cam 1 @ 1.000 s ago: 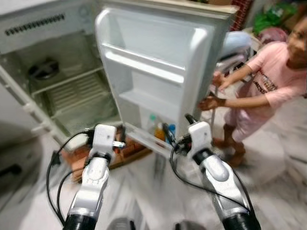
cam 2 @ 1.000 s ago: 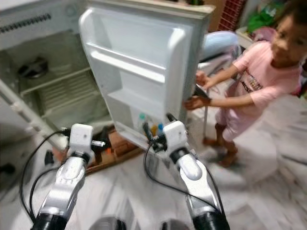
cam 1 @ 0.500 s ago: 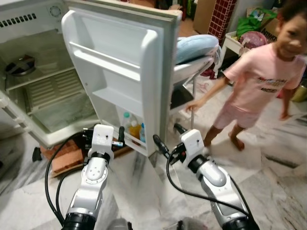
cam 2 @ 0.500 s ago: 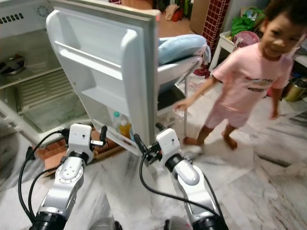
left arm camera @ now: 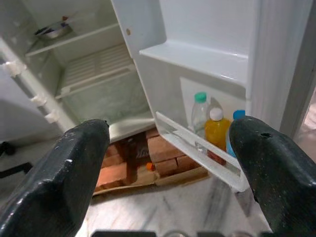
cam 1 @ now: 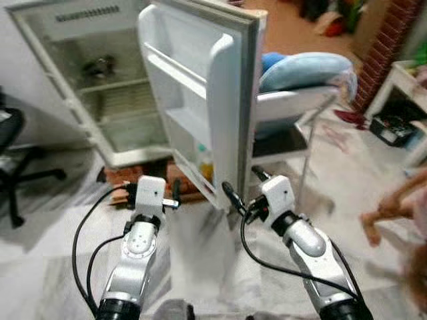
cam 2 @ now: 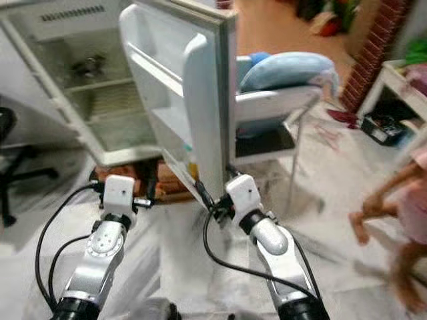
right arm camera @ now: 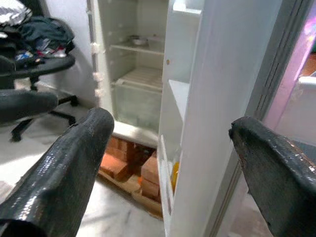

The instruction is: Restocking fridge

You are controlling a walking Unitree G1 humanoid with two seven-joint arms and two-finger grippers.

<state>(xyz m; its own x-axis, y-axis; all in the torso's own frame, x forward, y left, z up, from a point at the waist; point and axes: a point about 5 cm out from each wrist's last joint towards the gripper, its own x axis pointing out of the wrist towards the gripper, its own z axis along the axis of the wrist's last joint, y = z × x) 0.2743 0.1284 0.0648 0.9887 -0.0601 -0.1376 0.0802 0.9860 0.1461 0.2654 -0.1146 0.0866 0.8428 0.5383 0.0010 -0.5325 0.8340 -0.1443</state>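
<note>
The white fridge (cam 1: pixel 100 87) stands open, with its door (cam 1: pixel 200 100) swung out towards me. On the door's bottom shelf stand a clear bottle with a green cap (left arm camera: pixel 199 112), an orange bottle (left arm camera: pixel 217 132) and a blue one (left arm camera: pixel 238 117). A metal bowl (cam 1: pixel 99 65) rests on an upper shelf inside. My left gripper (cam 1: pixel 153 193) is held open and empty in front of the fridge's base. My right gripper (cam 1: pixel 245 187) is open and empty too, close to the door's lower outer edge (right arm camera: pixel 212 128).
Red bricks (cam 1: pixel 120 179) prop up the fridge. A black office chair (cam 1: pixel 17 163) stands at the left. Behind the door is a chair with a blue cushion (cam 1: pixel 303 70). A person's hand (cam 1: pixel 373 223) reaches in at the right edge. The floor is marble.
The camera has swung, so the fridge now sits further right and the office chair has come into view. The person has moved off to the right edge. Both grippers stay open and empty.
</note>
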